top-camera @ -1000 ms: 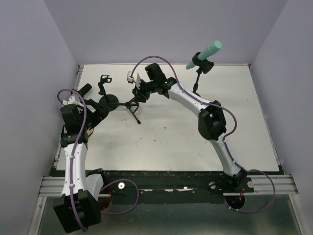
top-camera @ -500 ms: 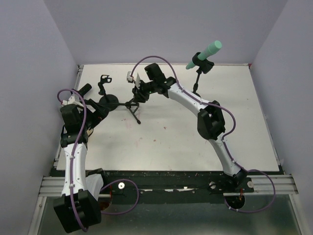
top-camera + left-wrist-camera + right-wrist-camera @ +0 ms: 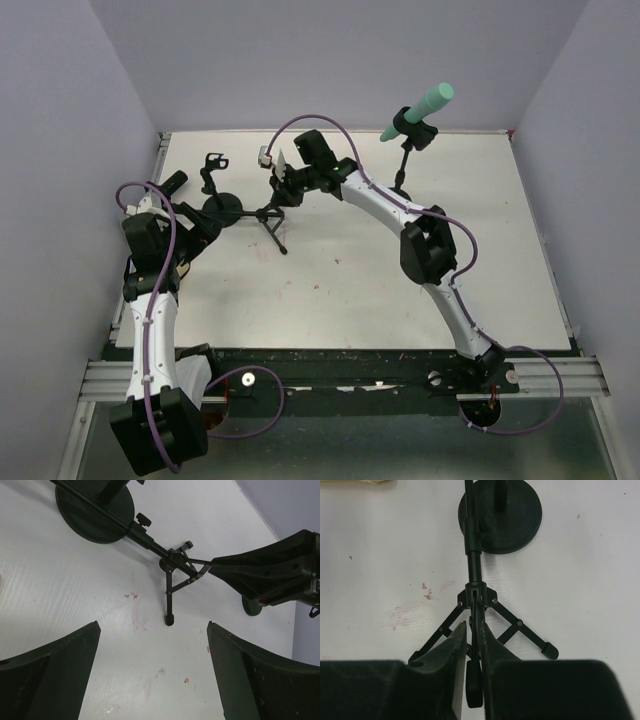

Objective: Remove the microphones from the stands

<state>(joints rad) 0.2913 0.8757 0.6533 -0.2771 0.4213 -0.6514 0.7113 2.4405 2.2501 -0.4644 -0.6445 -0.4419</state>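
- Presently, the green microphone is seen clipped, tilted, at the top of its upright stand, at the upper right of the top view.
- The microphone is well apart from both grippers.
- The right gripper is clenched on one leg of a black tripod stand, which is laid on its side on the white table, left of centre in the top view.
- In the right wrist view, that leg is pinched between the two fingers, and the other two legs are splayed out to either side.
- A round-based stand is located just left of the tripod in the top view. The tripod's pole is seen crossing over its disc.
- The left gripper is released, with its jaws spread wide. It is held above bare table close to one tripod foot, at the lower middle of the left wrist view.
- In the left wrist view, the right gripper is seen at the right edge, with its tip at the tripod's legs.
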